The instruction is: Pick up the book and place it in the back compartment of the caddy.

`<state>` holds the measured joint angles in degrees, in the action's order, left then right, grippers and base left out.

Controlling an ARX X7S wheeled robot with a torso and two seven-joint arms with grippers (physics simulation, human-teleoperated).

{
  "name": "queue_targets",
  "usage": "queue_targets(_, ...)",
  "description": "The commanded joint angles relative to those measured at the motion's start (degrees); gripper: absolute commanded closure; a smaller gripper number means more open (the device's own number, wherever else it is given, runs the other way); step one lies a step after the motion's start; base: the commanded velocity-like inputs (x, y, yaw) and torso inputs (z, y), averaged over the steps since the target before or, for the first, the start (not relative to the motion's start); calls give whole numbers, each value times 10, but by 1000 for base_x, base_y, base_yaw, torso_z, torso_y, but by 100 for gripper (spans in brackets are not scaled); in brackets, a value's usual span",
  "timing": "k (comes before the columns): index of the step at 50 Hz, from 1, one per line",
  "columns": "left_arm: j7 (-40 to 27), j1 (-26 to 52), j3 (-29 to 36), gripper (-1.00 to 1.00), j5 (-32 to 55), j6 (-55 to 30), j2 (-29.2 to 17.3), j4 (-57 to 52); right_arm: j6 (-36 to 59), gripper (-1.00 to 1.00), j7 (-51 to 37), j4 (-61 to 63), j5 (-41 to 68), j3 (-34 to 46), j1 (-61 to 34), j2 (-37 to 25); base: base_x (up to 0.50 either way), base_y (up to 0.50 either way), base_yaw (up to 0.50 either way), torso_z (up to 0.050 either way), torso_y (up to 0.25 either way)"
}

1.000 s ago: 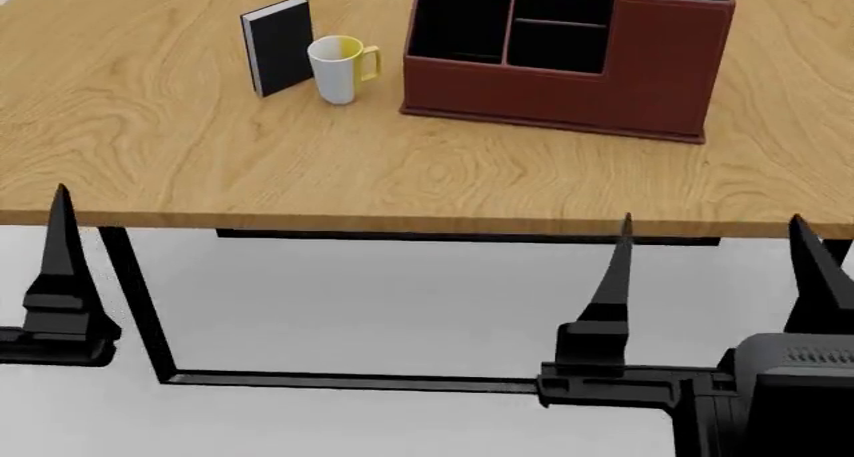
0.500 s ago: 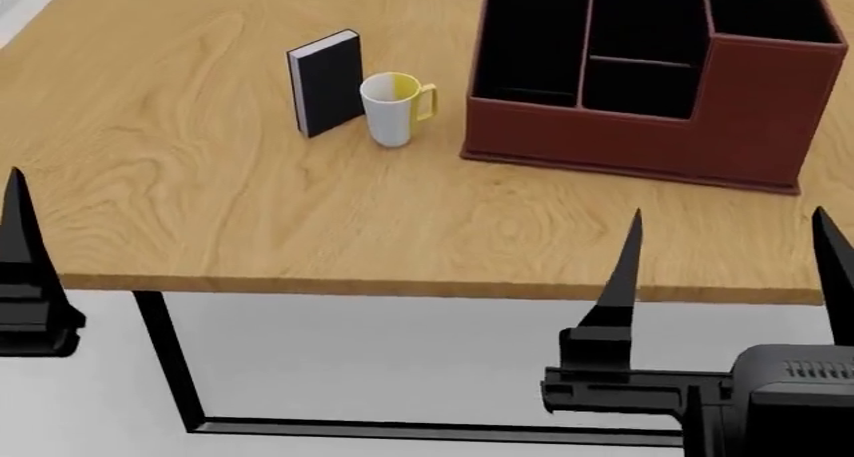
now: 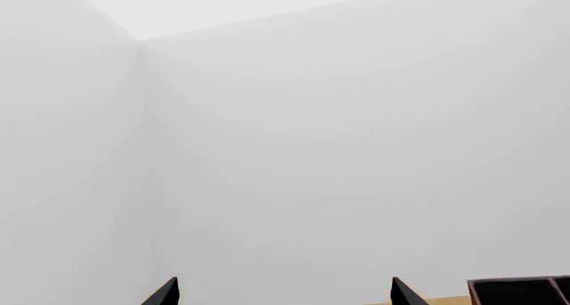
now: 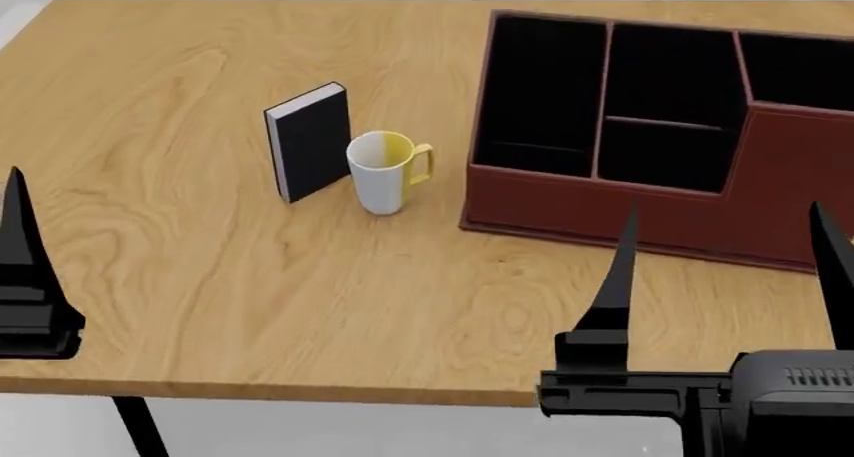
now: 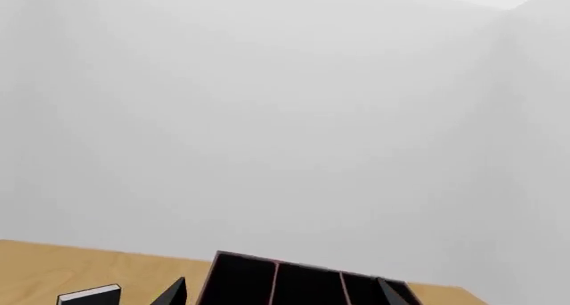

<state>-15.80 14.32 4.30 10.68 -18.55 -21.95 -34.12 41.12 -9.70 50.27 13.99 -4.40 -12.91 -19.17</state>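
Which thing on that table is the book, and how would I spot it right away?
Start at the big red-brown caddy on the wooden table. Beside it, on the robot's left, stands a white mug with a yellow handle. The book stands upright just past the mug: thin, flat and black-covered with a pale page edge, unlike the round mug.

The matte black right gripper [image 4: 727, 267] has two long, thin fingers [image 4: 618, 277] that taper to sharp points. Each finger rises from a stepped, blocky black base on a flat horizontal black rail. Behind the rail sits a dark grey rounded housing [image 4: 801, 392] with a row of fine vent slots. The matte black left gripper's finger [image 4: 19, 247] has the same tapered form on a stepped base.
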Motion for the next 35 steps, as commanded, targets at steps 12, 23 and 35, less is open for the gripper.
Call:
queue_targets(12, -2, -2, 9, -100, -6, -1, -7, -9, -3, -100, 0, 2, 14, -5, 1, -2, 500, 0, 0, 0, 2)
queue_targets(23, -3, -2, 12, -100, -7, -2, -10, -12, 2, -100, -6, 2, 17, -6, -1, -2, 500, 0, 0, 0, 1)
queue_targets(35, -4, -2, 18, -100, -12, -2, -13, -12, 7, -100, -30, -1, -9, 10, 0, -7, 277, 0, 0, 0, 2)
